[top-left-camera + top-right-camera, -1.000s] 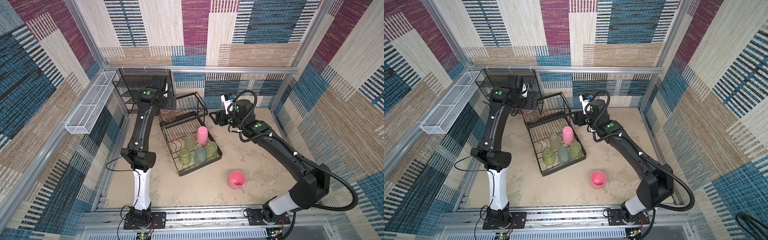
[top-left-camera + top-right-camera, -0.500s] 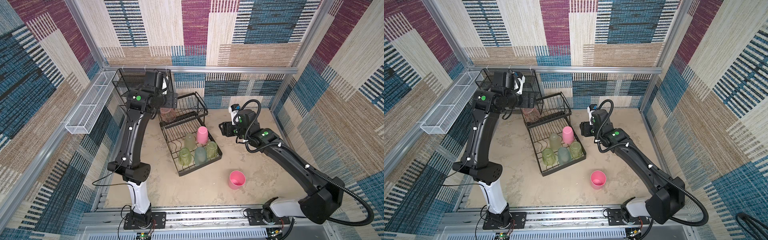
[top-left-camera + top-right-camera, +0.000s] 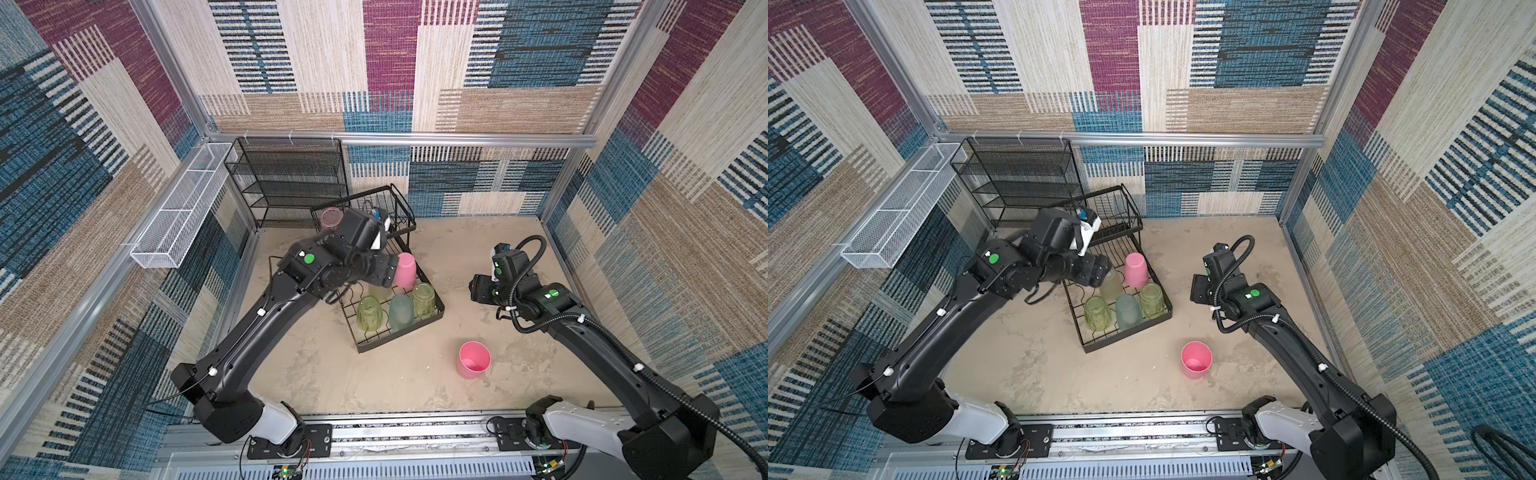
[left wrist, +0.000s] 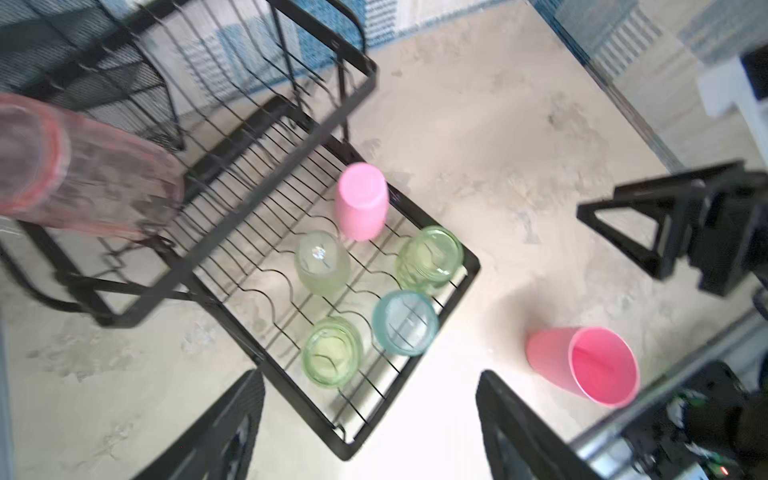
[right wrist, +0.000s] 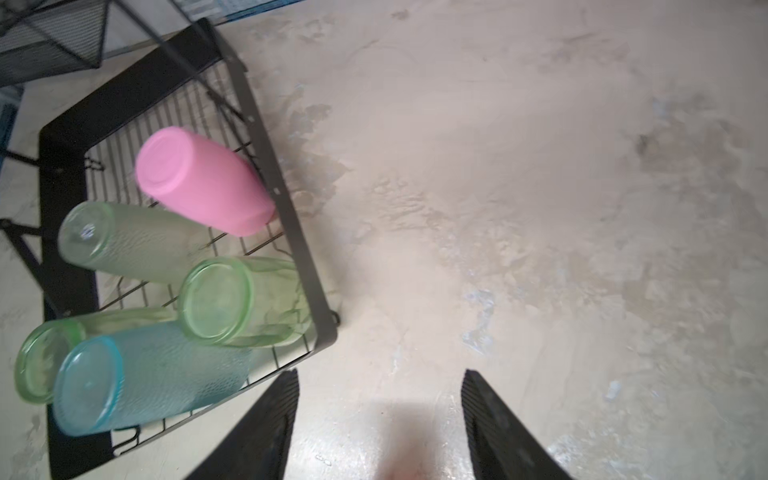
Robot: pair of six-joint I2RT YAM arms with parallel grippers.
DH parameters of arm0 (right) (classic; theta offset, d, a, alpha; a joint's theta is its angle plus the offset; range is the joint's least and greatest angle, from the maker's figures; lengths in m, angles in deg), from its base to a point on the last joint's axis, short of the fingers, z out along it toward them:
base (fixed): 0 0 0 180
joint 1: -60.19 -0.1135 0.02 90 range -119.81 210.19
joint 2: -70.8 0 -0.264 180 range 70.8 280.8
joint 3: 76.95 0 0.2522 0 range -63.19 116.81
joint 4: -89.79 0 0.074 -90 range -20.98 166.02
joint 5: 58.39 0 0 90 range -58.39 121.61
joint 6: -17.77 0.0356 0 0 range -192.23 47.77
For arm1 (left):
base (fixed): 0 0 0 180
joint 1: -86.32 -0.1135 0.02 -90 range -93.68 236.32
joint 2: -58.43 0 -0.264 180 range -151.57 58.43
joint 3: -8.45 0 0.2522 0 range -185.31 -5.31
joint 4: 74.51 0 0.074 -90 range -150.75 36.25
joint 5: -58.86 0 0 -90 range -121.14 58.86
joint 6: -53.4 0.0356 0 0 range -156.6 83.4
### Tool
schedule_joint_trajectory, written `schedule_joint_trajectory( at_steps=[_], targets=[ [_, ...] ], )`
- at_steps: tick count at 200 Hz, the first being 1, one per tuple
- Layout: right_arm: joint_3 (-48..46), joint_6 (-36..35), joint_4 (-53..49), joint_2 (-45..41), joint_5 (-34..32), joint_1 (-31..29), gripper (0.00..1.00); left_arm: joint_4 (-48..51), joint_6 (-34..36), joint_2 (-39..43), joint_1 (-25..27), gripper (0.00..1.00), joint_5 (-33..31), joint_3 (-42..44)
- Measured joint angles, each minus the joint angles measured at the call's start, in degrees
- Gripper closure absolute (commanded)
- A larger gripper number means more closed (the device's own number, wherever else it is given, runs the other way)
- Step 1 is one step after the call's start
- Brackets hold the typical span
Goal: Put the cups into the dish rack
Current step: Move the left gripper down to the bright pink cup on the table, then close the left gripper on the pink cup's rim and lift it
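The left gripper [image 4: 370, 380] hangs above the lower tier of the dish rack [image 5: 301, 249]. Its fingers [image 4: 232, 419] are spread wide with nothing between them. Five cups stand mouth-down on the wavy wires below and beyond the fingertips, and none touches the gripper. Nearest the fingertips are a yellow-green cup [image 4: 331, 351] and, just beside it, a teal cup [image 4: 405, 322]. Farther out are a pale yellow-green cup [image 4: 322, 262] and a third yellow-green cup [image 4: 428, 257] at the rack's rim. Farthest out stands a solid pink cup [image 4: 360, 201]. A translucent reddish-pink cup [image 3: 331, 217] rests in the raised basket tier, behind the left gripper on the back-wall side. Motion blur hides its exact tilt. The right gripper [image 5: 380, 374] hovers over the bare table [image 3: 374, 386], clear of the rack. Its fingers are apart and hold nothing. The rack's near corner, with the loaded cups, lies on this gripper's left-arm side, close by but not touching. A second pink cup [image 3: 473, 359] stands mouth-up on the table outside the rack. It is on the robot-base side of the right gripper and well apart from the left gripper.
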Motion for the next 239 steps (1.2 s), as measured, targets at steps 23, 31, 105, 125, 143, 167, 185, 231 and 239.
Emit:
schedule_joint_trajectory(
  at_steps=[23,31,105,125,143,167,185,231,239],
  targets=[
    [-1.99,0.13,0.79,-1.95,1.6,6.84,0.35,-0.55,-4.22,-1.18,7.69,0.28,-1.97,3.61],
    [-2.62,0.11,1.29,-2.6,2.4,9.57,0.35,-0.57,-5.64,-2.43,9.88,0.32,-2.6,4.26],
    [-8.2,0.09,5.42,-7.56,9.29,23.61,0.37,-0.7,-12.74,-20.0,22.95,0.36,-2.86,-1.57],
    [-10.16,1.01,6.8,-8.35,11.76,26.01,0.37,-0.35,-13.46,-24.3,24.72,0.37,-2.54,-3.91],
    [-11.15,1.68,7.26,-8.94,13.35,27.43,0.37,-0.26,-13.97,-27.87,25.77,0.37,-0.85,-5.95],
    [-11.5,2.47,8.17,-10.99,14.62,28.83,0.38,0.0,-13.99,-32.5,26.36,0.39,1.42,-8.66],
    [-11.74,2.69,9.16,-12.48,15.37,29.38,0.39,0.07,-13.97,-35.58,26.43,0.41,1.99,-10.45],
    [-12.81,2.73,9.38,-13.99,16.63,29.53,0.4,1.27,-13.75,-40.83,26.1,0.45,3.21,-13.0],
    [-13.07,2.89,9.46,-14.16,16.87,29.53,0.41,1.44,-13.75,-41.22,25.9,0.47,3.19,-13.0]
  ],
)
